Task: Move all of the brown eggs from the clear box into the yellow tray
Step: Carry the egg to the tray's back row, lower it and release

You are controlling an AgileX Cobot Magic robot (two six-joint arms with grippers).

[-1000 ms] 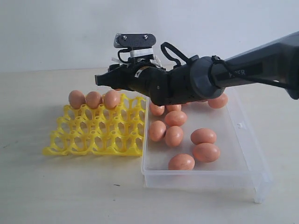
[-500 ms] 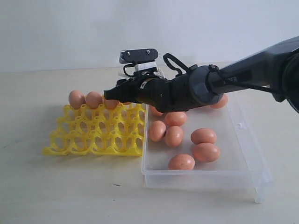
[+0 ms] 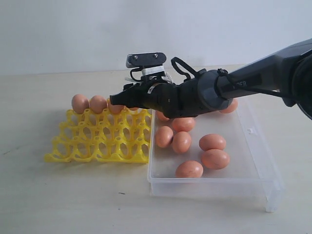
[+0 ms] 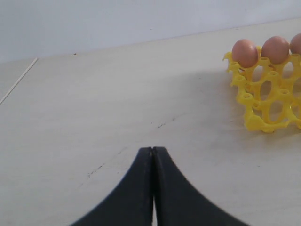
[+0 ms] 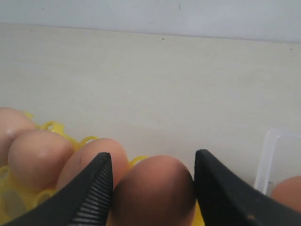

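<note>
Loose brown eggs (image 3: 189,169) lie in the clear box (image 3: 209,181) nearest. Beyond, the right claw (image 3: 116,99) pinches one egg (image 5: 153,186) across its middle at the back row of the yellow tray (image 3: 97,146). The egg is smooth and probably thin-shelled, so it likely needs light pressure. The left claw (image 4: 153,155) is pressed together over bare table.

Pale wooden tabletop (image 3: 73,204) — faint scuffs — against a plain white wall (image 3: 73,34), soft even light.

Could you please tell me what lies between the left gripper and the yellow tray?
Only bare tabletop, with a few faint scuffs. In the left wrist view, nothing sits between the shut left gripper and the yellow tray.
</note>
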